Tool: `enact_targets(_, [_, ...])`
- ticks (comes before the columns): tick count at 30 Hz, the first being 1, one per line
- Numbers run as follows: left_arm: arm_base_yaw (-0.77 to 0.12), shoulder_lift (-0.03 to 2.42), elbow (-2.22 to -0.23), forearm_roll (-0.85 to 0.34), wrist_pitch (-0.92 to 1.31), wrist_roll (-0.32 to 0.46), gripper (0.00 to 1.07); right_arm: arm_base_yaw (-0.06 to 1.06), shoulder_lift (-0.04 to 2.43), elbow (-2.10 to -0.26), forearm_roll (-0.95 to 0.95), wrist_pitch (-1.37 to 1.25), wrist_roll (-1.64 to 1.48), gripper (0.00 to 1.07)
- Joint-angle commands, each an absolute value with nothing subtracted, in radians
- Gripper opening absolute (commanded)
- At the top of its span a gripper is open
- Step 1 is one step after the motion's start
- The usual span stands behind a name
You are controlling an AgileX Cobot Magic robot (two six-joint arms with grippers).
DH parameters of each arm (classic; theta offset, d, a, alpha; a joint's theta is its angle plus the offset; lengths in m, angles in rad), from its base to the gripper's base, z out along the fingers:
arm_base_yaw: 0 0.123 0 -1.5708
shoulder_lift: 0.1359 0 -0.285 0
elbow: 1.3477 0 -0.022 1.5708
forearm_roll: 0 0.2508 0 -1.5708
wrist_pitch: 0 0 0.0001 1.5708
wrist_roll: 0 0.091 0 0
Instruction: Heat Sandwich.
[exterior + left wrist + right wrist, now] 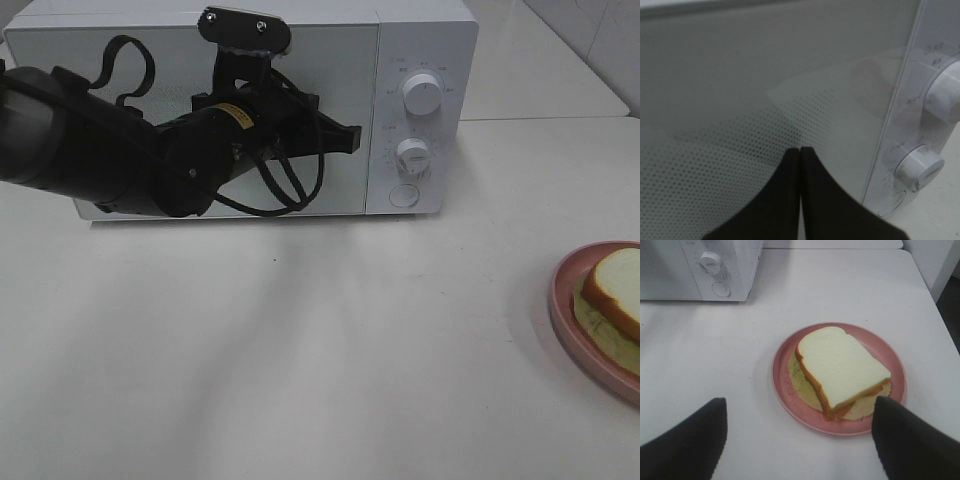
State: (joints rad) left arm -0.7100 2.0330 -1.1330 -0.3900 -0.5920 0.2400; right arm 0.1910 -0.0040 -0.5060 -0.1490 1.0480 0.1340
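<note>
White tabletop (300, 370) fills the near field, matte, with soft shadows. Near right edge in the exterior view: pink plate (560, 310), partly cut off, carrying the sandwich (615, 295). Right wrist view looks down on that plate: sandwich sits on it, top slice skewed over pale filling. Right gripper (800, 435) hovers above it, fingers spread wide, nothing between them, clear of bread and plate. Farther back, left arm crosses in front of the microwave (420, 40). Left gripper (800, 170) has fingers pressed together, empty, tips close to the dotted door (740, 100), just beside the control panel. Two dials (422, 95) and a round button (403, 196) on the panel. Door closed.
</note>
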Motion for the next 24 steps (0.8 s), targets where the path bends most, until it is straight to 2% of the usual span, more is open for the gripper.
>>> enact_targets(1, [-0.721,2.018,-1.155,-0.443,-0.664,0.254,0.0,0.185,-0.031,-0.503,-0.148,1.041,0.124,0.76])
enact_targets(3, [-0.739,2.017,-1.155,-0.472,-0.639,0.282,0.0,0.185,-0.031,-0.503,-0.148,1.041,0.124,0.76])
enact_targets(12, [-0.76,1.945,-1.116,-0.489,-0.518,0.312,0.0,0.185,-0.031,-0.503,-0.148,1.041,0.124,0.76])
enact_targets(20, [-0.76,1.84,-1.091,-0.489,-0.242,0.314,0.01,0.186,-0.031,-0.503,-0.148,1.041,0.124,0.76])
enact_targets(22, [-0.759,1.819,-1.091,-0.489,-0.159,0.314,0.04,0.186,-0.031,-0.503,-0.148,1.041,0.124,0.76])
enact_targets(23, [-0.752,1.805,-1.091,-0.489,-0.079,0.314,0.16,0.186,-0.031,-0.503,-0.148,1.041,0.124,0.76])
enact_targets(24, [-0.752,1.805,-1.091,-0.489,-0.079,0.314,0.16,0.186,-0.031,-0.503,-0.148,1.041,0.124,0.76])
